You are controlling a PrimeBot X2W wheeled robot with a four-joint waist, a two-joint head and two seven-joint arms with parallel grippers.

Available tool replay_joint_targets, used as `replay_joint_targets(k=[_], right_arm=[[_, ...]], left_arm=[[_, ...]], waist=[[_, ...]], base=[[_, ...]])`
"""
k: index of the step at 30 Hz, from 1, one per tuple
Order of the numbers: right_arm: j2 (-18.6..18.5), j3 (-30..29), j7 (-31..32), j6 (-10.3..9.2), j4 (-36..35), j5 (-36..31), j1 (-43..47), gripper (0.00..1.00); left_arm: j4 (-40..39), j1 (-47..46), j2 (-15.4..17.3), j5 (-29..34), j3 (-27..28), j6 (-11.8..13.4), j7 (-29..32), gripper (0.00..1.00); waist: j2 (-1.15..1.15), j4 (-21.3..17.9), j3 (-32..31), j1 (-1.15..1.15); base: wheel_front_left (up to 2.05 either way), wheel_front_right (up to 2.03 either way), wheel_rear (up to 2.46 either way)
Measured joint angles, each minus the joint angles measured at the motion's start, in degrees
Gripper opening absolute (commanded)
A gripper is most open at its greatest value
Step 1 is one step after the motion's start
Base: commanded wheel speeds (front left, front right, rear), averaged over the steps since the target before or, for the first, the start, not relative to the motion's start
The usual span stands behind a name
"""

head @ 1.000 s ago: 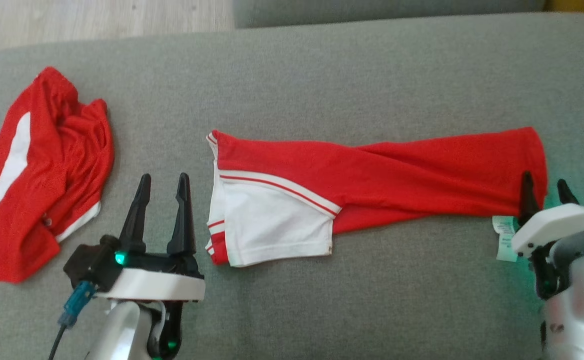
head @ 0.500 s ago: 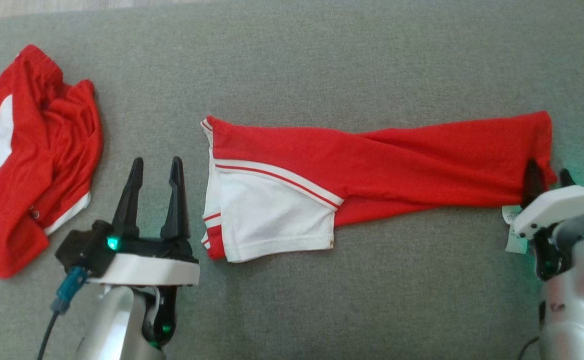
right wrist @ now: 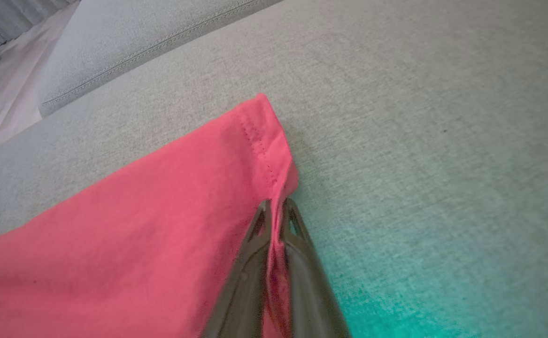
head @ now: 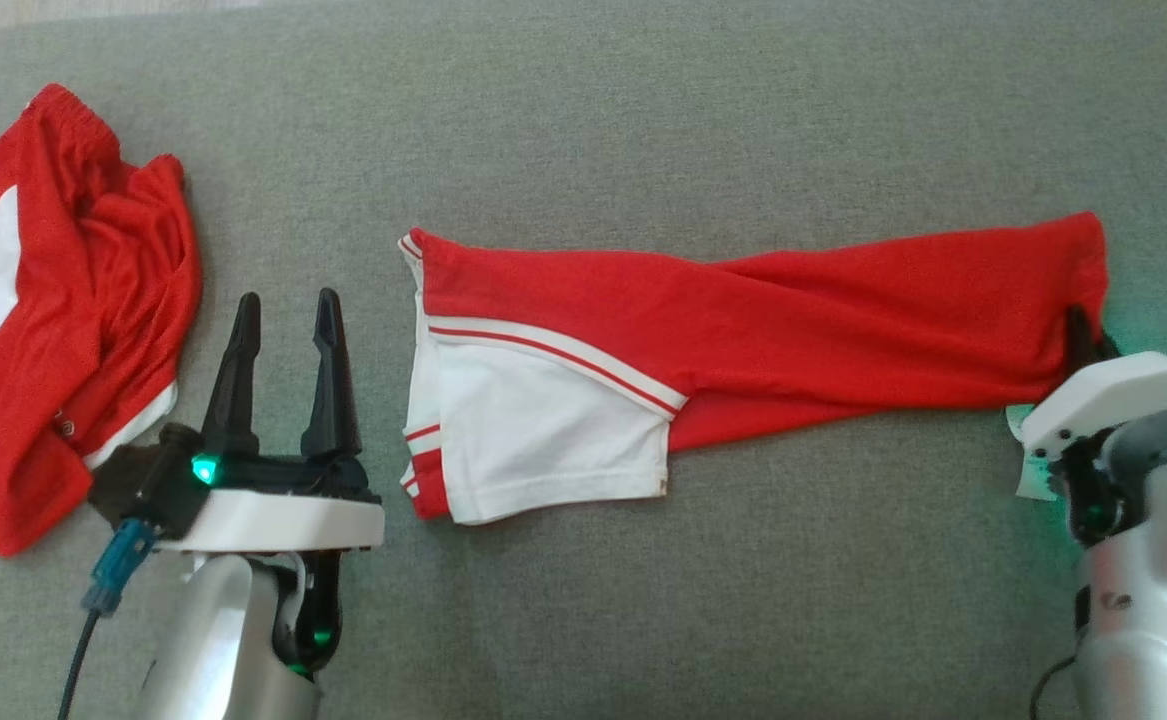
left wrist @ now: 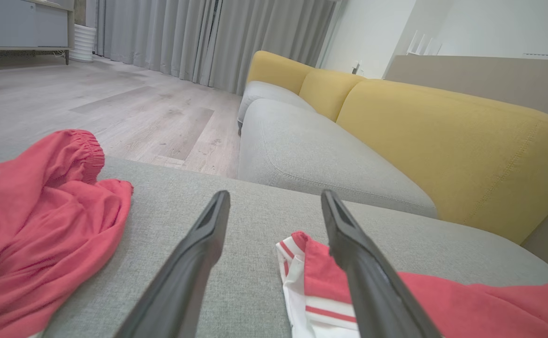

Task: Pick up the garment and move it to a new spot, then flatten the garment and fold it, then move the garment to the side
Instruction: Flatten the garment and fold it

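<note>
A red garment [head: 793, 330] with a white, red-striped sleeve part [head: 533, 430] lies stretched across the grey cushion [head: 643, 120]. My right gripper [head: 1088, 335] is shut on its right hem; in the right wrist view the two fingers pinch the red fabric [right wrist: 161, 211] at the hem corner [right wrist: 274, 206]. My left gripper [head: 283, 310] stands open just left of the garment's white end, holding nothing; in the left wrist view its fingertips [left wrist: 274, 199] frame the grey cushion.
A second red-and-white garment [head: 53, 310] lies crumpled at the cushion's left end. A white care label [head: 1023, 470] pokes out beside my right wrist. Beyond the cushion stand a yellow-backed sofa [left wrist: 443, 141] and wooden floor [left wrist: 114, 108].
The camera view has shifted downward. My right gripper has closed on the garment's right hem; my left gripper has drifted a little to the left, still open.
</note>
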Motion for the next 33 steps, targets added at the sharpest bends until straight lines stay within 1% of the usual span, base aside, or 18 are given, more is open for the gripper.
replay_joint_targets(k=[4,9,10,15,19,22,26,28,33], right_arm=[[-0.44,-2.19,1.20,0.00,-1.87,-0.21,-0.16,0.00],[-3.77,-5.68,2.32,0.00,-2.79,-2.23,-0.42,0.00],[-3.77,-5.68,2.32,0.00,-2.79,-2.23,-0.42,0.00],[-6.87,-10.87,2.26,0.00,-2.50,-6.56,-0.59,0.00],[-7.68,-12.90,1.60,0.00,-1.51,-9.35,-1.82,0.00],[-7.10,-11.90,1.11,0.00,-0.97,-9.73,-2.88,0.00],[-4.30,-9.49,1.19,0.00,-1.55,-9.56,-2.96,0.00],[-2.82,-7.16,1.36,0.00,-2.68,-9.27,-2.85,0.00],[-0.51,0.40,3.79,0.00,-6.95,-4.79,-2.13,0.00]], left_arm=[[-0.01,0.00,-0.07,0.02,0.19,0.00,-0.01,1.00],[-0.07,0.01,-0.13,0.02,0.18,0.00,-0.07,1.00],[-0.07,0.01,-0.13,0.02,0.18,0.00,-0.07,1.00],[-0.18,0.04,-0.16,0.01,0.11,-0.01,-0.07,1.00],[-0.27,0.32,-0.15,0.01,-0.04,-0.01,-0.07,1.00],[-0.59,0.44,-0.15,0.01,-0.31,-0.01,-0.07,1.00],[-0.91,1.46,-0.16,-0.07,-1.22,-0.01,-0.07,1.00],[-0.96,2.35,-0.20,-0.07,-1.76,-0.01,-0.07,1.00],[-1.13,3.63,-0.23,-0.08,-2.19,-0.01,-0.07,1.00]], waist=[[0.00,-0.01,-0.21,0.00],[0.00,0.02,-0.78,0.00],[0.00,0.02,-0.78,0.00],[0.00,0.08,-1.66,-0.01],[0.00,-0.07,-2.82,-0.01],[0.00,-0.35,-4.02,-0.01],[0.00,-0.75,-6.13,-0.01],[0.00,-0.89,-7.32,-0.01],[0.00,-0.98,-10.29,-0.01]], base=[[0.00,0.00,0.00],[0.00,0.00,0.00],[0.00,0.00,0.00],[0.00,0.00,0.00],[0.00,0.00,0.00],[0.00,0.00,0.00],[0.00,0.00,0.00],[0.00,0.00,0.00],[0.00,0.00,0.00]])
